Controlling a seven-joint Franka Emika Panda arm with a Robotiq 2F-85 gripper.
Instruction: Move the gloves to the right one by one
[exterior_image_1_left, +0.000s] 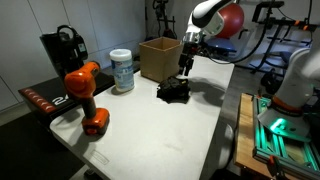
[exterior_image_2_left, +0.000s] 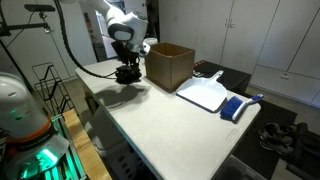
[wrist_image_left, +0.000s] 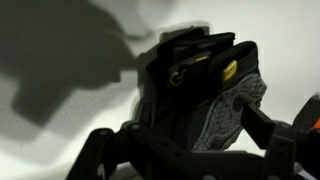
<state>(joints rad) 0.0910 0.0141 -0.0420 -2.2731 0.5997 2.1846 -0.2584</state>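
Gloves (exterior_image_1_left: 175, 92) piled on table (exterior_image_1_left: 170, 135), just beside box (exterior_image_1_left: 158, 58). Gripper (exterior_image_1_left: 185, 70) low over pile, jaws spread wide, nothing held. Pinch top glove only; lift clear before shifting right.

Both exterior views are unevenly lit, coarse and slightly soft, with a shadow on the white rectangular tabletop (exterior_image_1_left: 170, 130) beside the black fabric gloves (exterior_image_1_left: 174, 92) and a glow from green-lit equipment (exterior_image_1_left: 275, 130) at the frame corner. The wrist view is dim and contrasty. A broad dark shadow (wrist_image_left: 60, 60) crosses the table there, and the black gripper fingers (wrist_image_left: 100, 155) at the bottom edge are out of focus.
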